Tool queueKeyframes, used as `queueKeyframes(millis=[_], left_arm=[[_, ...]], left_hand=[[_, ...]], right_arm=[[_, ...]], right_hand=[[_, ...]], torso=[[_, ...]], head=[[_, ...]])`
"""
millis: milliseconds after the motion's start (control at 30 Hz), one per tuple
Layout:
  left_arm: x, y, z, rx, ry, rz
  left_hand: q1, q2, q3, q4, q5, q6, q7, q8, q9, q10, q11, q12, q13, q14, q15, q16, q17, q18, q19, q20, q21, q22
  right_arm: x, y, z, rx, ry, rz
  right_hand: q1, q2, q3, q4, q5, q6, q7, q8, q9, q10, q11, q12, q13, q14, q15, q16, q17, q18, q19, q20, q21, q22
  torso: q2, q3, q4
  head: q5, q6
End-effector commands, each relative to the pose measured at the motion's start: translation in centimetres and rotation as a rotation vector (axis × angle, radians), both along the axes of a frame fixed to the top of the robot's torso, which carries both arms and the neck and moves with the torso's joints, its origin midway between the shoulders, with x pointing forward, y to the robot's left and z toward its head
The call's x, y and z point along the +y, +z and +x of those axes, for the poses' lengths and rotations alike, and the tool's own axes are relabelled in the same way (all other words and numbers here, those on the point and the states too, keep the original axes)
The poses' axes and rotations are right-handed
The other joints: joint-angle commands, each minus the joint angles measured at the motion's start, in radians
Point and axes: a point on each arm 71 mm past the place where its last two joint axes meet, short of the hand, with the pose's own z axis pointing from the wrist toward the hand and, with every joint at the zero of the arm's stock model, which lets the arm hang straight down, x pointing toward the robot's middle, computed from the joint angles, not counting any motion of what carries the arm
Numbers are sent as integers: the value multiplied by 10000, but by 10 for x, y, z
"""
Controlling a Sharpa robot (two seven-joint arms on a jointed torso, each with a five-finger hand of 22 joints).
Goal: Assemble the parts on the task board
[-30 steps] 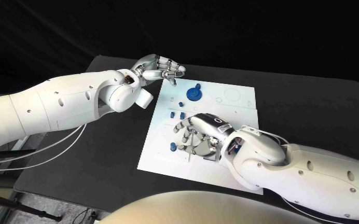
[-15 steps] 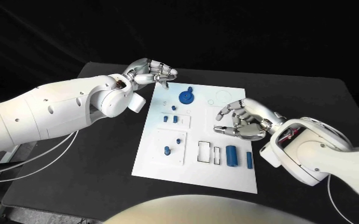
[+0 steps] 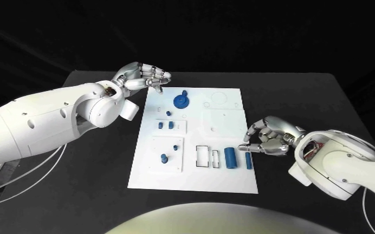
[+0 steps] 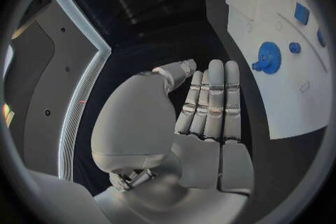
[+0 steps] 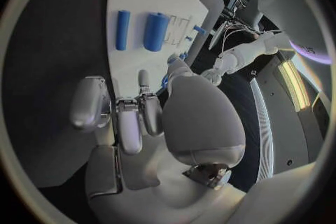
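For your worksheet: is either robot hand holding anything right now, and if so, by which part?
Nothing is held. The left hand and right hand hold no part, both off the task board.

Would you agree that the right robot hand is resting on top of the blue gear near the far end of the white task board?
Not quite: the right robot hand is off the board's right edge, beside the two blue cylinders at the near end, as the head view shows. The blue gear does lie near the far end of the task board, closer to the left robot hand.

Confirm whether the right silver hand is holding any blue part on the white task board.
No, the right hand hovers curled at the white task board's edge, holding nothing.
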Motion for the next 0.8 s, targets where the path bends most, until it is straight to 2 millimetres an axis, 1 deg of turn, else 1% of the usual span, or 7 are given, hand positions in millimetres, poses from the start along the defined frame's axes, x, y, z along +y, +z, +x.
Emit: queueKeyframes(millis=[33, 67, 167, 233, 367, 567, 800], left_arm=[[-2, 1, 0, -111, -117, -119], [-2, 1, -1, -110, -121, -120], [-2, 1, -1, -110, -133, -126], [-2, 1, -1, -108, -144, -131], [-2, 1, -1, -104, -154, -133], [-2, 1, -1, -99, -145, -126], [-1, 1, -1, -78, -166, -125]], left_hand=[[-104, -33, -7, -44, 10, -64, 29, -35, 14, -100, 1, 7, -8, -9, 28, -16, -5, 117, -50, 17, 45, 11], [-104, -33, -7, -44, 10, -64, 29, -35, 14, -100, 1, 7, -8, -9, 28, -16, -5, 117, -50, 17, 45, 11], [-104, -33, -7, -44, 10, -64, 29, -35, 14, -100, 1, 7, -8, -9, 28, -16, -5, 117, -50, 17, 45, 11], [-104, -33, -7, -44, 10, -64, 29, -35, 14, -100, 1, 7, -8, -9, 28, -16, -5, 117, -50, 17, 45, 11], [-104, -33, -7, -44, 10, -64, 29, -35, 14, -100, 1, 7, -8, -9, 28, -16, -5, 117, -50, 17, 45, 11], [-119, -22, -9, -43, 7, -63, 30, -25, 22, -111, 5, 23, -2, -18, 35, -12, -3, 116, -59, 24, 40, 9], [-119, -22, -9, -43, 7, -63, 30, -25, 22, -111, 5, 23, -2, -18, 35, -12, -3, 116, -59, 24, 40, 9]], right_arm=[[-2, -7, -5, 92, -153, -896], [-1, -9, -6, 138, -166, -948], [3, -16, -9, 279, -177, -1048], [7, -18, -10, 310, -173, -1042], [12, -21, -11, 329, -178, -1004], [16, -23, -11, 440, -146, -1060], [21, -30, -14, 613, 89, -1329]], right_hand=[[-70, 138, -216, 9, 39, 102, -25, 82, -32, 75, -25, 52, 686, 798, -90, 42, 1104, -196, 81, -6, 78, 1566], [-215, 229, -454, 28, 51, 140, -47, 123, -61, 82, -37, 58, 708, 800, -104, 50, 1125, -199, 86, -17, 90, 1570], [-588, 359, -933, 33, 69, 169, -67, 193, -119, 80, -56, 41, 725, 800, -118, 57, 1142, -199, 89, -32, 86, 1571], [-704, 393, -1069, 33, 75, 195, -76, 230, -133, 94, -66, 56, 754, 802, -124, 62, 1157, -201, 93, -37, 98, 1574], [-776, 401, -1162, 34, 79, 225, -88, 264, -142, 135, -76, 114, 825, 813, -130, 80, 1220, -211, 111, -42, 161, 1589], [-941, 393, -1332, 39, 92, 322, -125, 346, -152, 197, -106, 191, 921, 835, -153, 113, 1335, -231, 148, -58, 284, 1619], [-1650, 338, -1587, 49, 133, 572, -220, 528, -174, 245, -184, 222, 997, 864, -213, 162, 1505, -252, 188, -107, 424, 1652]], torso=[[8, 9, -4], [11, 3, 6], [10, -5, 6], [9, -4, 12], [13, -5, 35], [-1, -19, 23], [5, -8, 28]], head=[[-126, -16], [-143, -26], [-143, -43], [-140, -53], [-166, -81], [-171, -101], [-174, -115]])
